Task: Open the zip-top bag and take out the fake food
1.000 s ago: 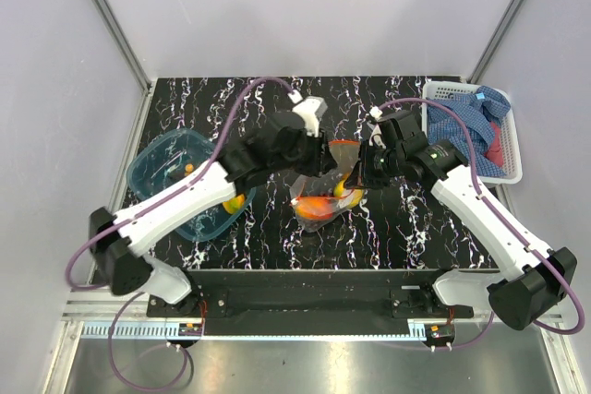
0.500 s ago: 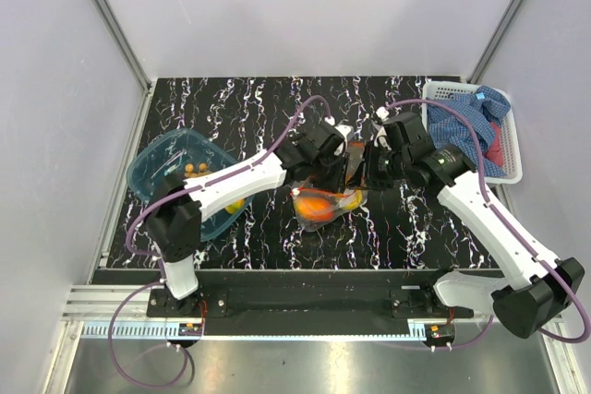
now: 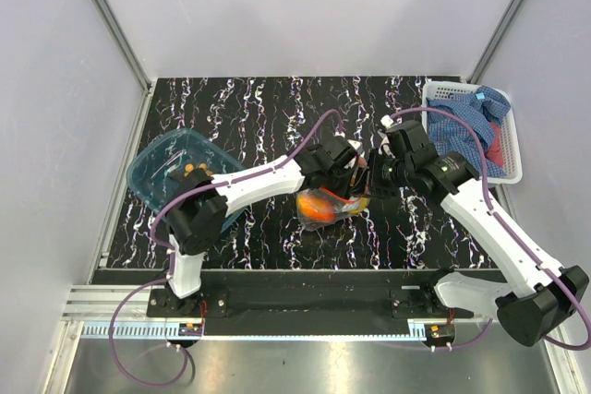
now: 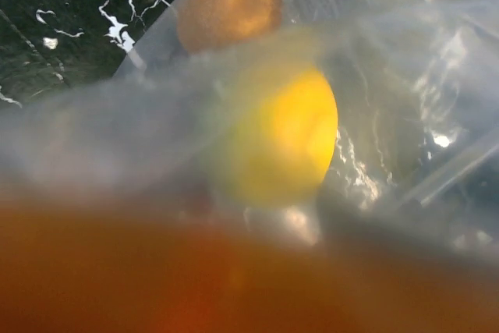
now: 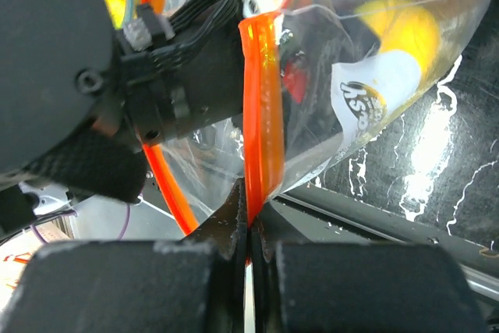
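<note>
The zip-top bag (image 3: 325, 207) lies mid-table with its mouth held open, an orange (image 3: 317, 208) showing through it. My right gripper (image 3: 368, 179) is shut on the bag's orange-red zip strip (image 5: 261, 107), with its jaws (image 5: 249, 228) pinching the strip's end. My left gripper (image 3: 344, 175) reaches into the bag's mouth; its fingers are hidden. The left wrist view looks inside the bag at a yellow lemon (image 4: 284, 138), a tan ball (image 4: 226, 5) and a blurred orange mass (image 4: 195, 271) close to the lens. The left arm (image 5: 117, 76) fills the right wrist view's left, and the lemon (image 5: 401, 25) shows there too.
A blue translucent tub (image 3: 162, 165) at the left holds small tan balls (image 3: 189, 170). A white basket (image 3: 512, 168) at the back right holds the blue checked cloth (image 3: 471, 122). The near table edge runs just below the bag.
My left arm has swung right and pushed its gripper down into the bag's open mouth. The right gripper has kept its hold on the zip strip and shifted slightly.
</note>
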Tool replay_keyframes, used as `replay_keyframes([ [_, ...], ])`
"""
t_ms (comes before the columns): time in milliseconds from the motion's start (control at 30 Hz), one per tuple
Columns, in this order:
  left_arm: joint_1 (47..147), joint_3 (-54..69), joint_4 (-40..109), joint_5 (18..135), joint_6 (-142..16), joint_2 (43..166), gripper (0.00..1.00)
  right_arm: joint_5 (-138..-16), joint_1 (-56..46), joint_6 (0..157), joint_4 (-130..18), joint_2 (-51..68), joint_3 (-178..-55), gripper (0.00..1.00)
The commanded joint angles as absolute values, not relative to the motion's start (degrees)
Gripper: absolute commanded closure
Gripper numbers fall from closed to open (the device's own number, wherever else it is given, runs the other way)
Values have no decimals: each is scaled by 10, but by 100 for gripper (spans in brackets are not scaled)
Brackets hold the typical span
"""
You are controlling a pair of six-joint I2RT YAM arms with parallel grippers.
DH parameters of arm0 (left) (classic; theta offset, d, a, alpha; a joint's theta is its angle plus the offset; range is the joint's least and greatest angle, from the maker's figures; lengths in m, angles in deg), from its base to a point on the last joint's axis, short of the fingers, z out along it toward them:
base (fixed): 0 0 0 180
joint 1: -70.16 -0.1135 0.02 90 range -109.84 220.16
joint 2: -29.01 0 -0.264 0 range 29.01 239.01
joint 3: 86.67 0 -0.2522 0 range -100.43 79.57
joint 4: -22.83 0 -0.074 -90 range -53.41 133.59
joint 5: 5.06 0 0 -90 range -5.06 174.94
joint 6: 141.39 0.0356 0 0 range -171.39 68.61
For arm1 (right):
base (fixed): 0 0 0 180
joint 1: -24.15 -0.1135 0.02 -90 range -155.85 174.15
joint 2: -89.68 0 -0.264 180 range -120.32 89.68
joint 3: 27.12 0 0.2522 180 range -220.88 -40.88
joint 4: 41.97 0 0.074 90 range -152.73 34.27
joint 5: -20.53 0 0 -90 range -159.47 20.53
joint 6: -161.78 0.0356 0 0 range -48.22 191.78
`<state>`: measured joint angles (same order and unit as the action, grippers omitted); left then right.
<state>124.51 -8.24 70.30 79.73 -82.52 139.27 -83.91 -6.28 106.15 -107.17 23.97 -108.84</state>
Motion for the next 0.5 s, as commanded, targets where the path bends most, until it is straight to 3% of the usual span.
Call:
replay_keyframes([
  [0, 1247, -104, 666, 826, -839, 1410, 25, -832, -64, 1064, -1072, 261, -1084, 100],
  [167, 1246, -77, 601, 834, -846, 1391, 28, -831, -64, 1064, -1078, 264, -1085, 100],
  [233, 1246, -54, 578, 837, -850, 1382, 34, -831, -64, 1062, -1079, 265, -1086, 100],
  [467, 1246, -48, 571, 865, -835, 1367, 73, -830, -64, 1061, -1079, 262, -1090, 100],
])
